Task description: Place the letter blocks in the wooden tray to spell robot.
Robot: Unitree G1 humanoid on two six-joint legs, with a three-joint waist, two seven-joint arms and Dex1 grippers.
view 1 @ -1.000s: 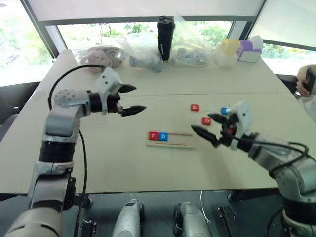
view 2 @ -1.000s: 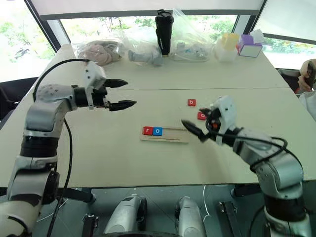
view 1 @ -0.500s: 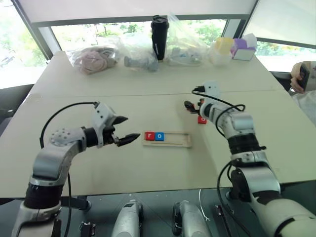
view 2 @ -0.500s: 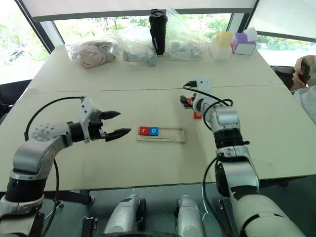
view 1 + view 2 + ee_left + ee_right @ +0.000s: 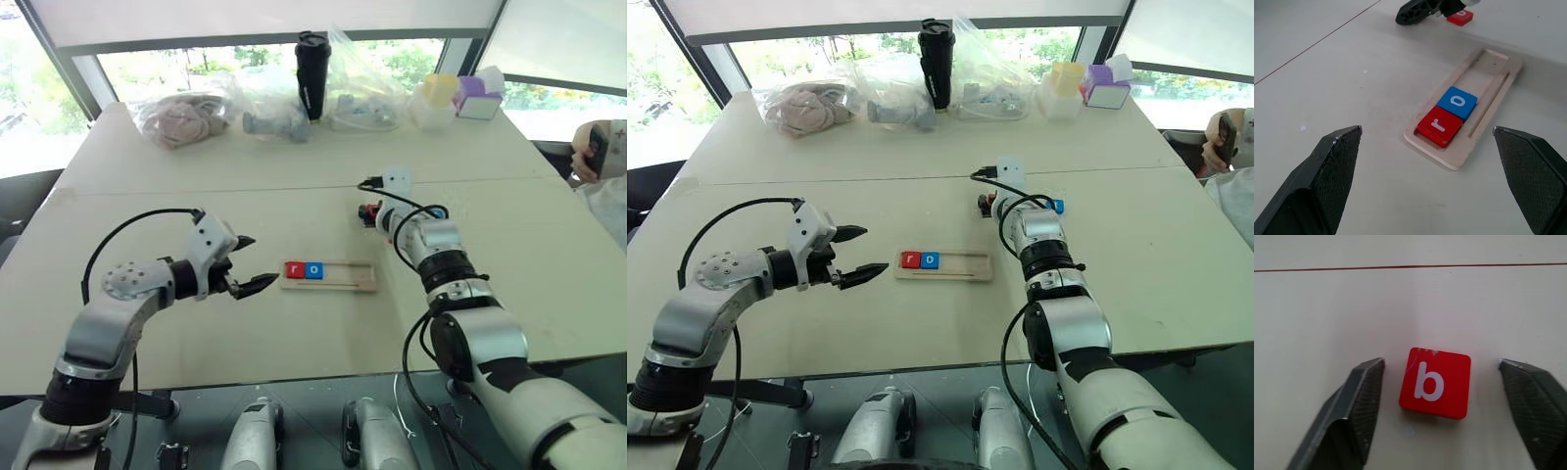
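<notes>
The wooden tray (image 5: 349, 278) lies mid-table with a red r block (image 5: 294, 269) and a blue o block (image 5: 313, 269) at its left end. My left gripper (image 5: 263, 260) hovers open just left of the tray, pointing at it. Beyond the tray's right end, my right gripper (image 5: 369, 211) is low over the table. In the right wrist view its fingers (image 5: 1359, 404) stand on either side of a red b block (image 5: 1435, 383), with a gap on both sides, so it is open. A blue block (image 5: 438, 211) lies just right of that wrist.
Along the far edge stand a black tumbler (image 5: 311, 61), several clear plastic bags (image 5: 186, 116) and small yellow and purple boxes (image 5: 460, 96). A person's hand (image 5: 600, 147) shows at the right edge. A seam crosses the table behind the blocks.
My right arm has reached forward and down from near the tray's right end to straddle the b block. My left gripper has sunk and drawn back toward the tray's left end.
</notes>
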